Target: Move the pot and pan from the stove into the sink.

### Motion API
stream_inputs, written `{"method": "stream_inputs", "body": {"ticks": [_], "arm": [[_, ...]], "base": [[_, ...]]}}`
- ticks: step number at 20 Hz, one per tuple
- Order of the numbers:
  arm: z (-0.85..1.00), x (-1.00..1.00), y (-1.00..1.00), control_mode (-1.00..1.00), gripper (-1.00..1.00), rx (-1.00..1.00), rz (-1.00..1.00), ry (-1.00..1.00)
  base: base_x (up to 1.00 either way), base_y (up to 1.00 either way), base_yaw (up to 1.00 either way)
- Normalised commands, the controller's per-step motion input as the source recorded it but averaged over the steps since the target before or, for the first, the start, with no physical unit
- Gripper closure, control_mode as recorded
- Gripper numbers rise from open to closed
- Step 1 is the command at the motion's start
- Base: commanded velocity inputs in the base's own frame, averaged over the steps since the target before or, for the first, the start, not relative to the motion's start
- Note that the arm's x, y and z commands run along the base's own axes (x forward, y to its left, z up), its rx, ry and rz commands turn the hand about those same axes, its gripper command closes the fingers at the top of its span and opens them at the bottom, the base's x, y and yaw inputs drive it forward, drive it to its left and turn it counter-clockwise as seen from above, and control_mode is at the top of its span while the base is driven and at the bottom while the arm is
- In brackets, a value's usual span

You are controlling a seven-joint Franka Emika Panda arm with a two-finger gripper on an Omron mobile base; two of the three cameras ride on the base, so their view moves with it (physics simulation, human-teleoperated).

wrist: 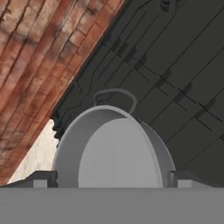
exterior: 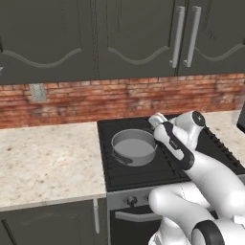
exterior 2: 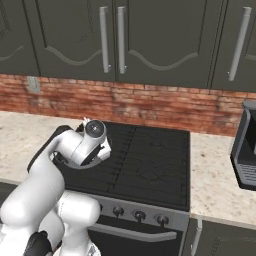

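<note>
Looking over a beige speckled counter (exterior: pixel 48 162), I see a red brick backsplash (exterior: pixel 119 98) under dark cabinets (exterior: pixel 124 33). My pot (exterior: pixel 134 146) sits on the left side of the stove (exterior 2: pixel 145 160), upright. My arm folds forward above it, the gripper (wrist: pixel 111 178) hanging by the pot's back-right rim, fingertips (wrist: pixel 41 179) spread apart, grasping nothing.

Grey pot (wrist: pixel 116 151) sitting close below the hand, light inside showing, thin loop handle at its far rim, resting on the black stove (wrist: pixel 175 87) grates, brick wall (wrist: pixel 39 57) running alongside, jaws flanking the pot
</note>
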Motion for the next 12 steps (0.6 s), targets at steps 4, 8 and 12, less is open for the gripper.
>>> {"method": "stream_inputs", "body": {"ticks": [4, 8, 12], "arm": [[-0.12, 0.00, 0.06, -1.00, -1.00, 0.00, 0.02, 0.06], [-0.18, 0.00, 0.05, -1.00, -1.00, 0.00, 0.02, 0.07], [-0.24, 0.02, 0.06, -1.00, -1.00, 0.00, 0.03, 0.06]], "base": [[0.00, 0.00, 0.00], [0.00, 0.00, 0.00], [0.00, 0.00, 0.00]]}}
